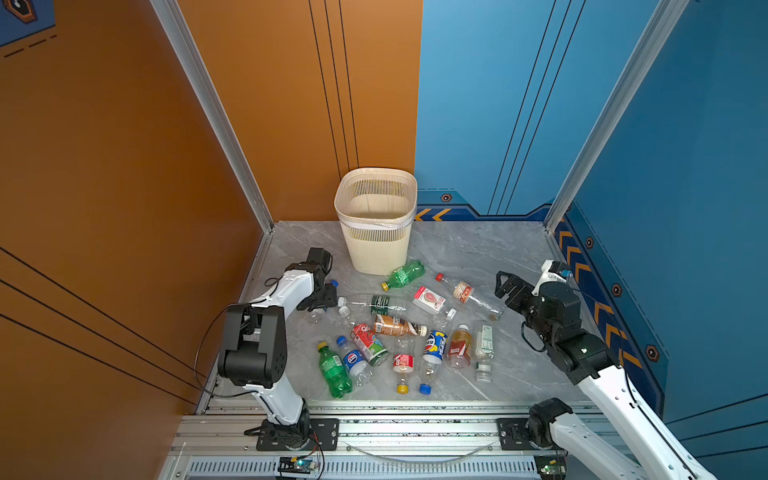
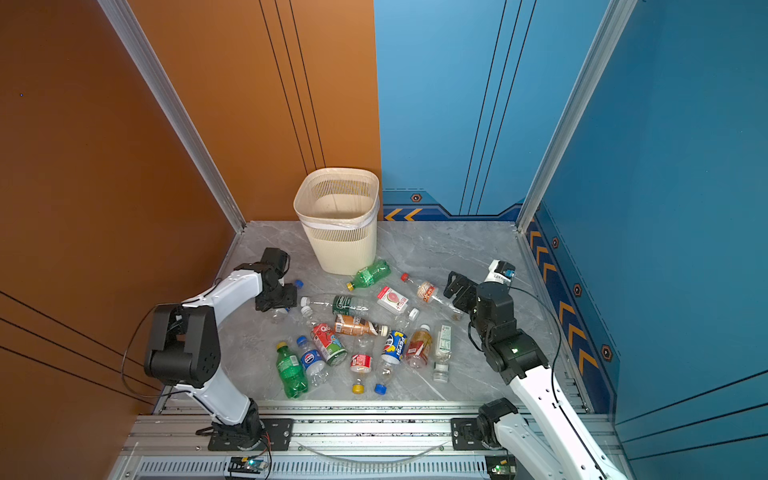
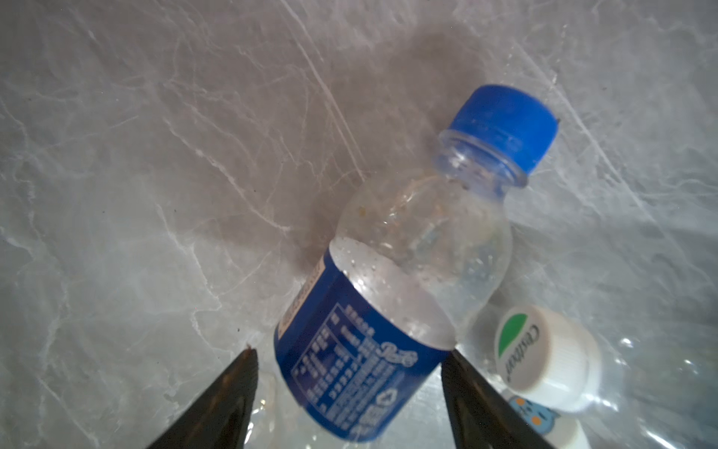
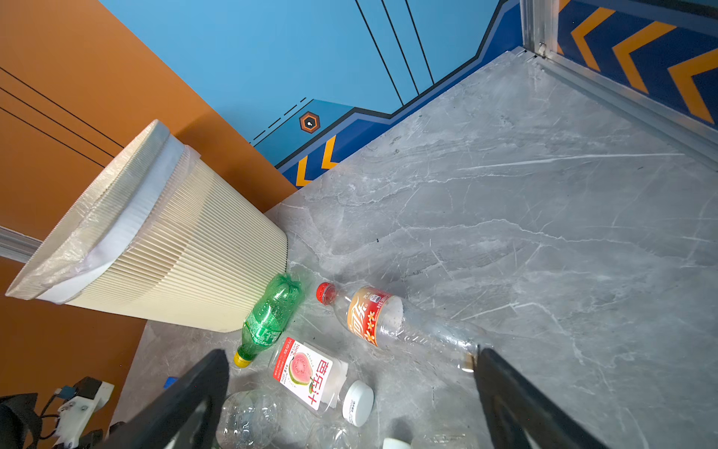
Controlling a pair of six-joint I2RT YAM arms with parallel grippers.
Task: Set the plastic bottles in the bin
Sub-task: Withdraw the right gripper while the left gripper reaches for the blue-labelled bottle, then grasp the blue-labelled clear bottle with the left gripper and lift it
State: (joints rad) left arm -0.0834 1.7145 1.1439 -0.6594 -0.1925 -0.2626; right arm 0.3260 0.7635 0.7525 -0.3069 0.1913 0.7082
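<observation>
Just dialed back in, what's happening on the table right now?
The left gripper is down at the left edge of the pile with a blue-capped bottle between its jaws; whether it is clamped yet is unclear. The right gripper hangs open above the right side, near a clear red-capped bottle. The other plastic bottles lie scattered on the table, and none shows inside the bin.

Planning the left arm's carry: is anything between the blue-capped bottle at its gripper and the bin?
Nothing visible does: the table between the blue-capped bottle and the bin is bare. The green bottle by the bin lies beside that line.
</observation>
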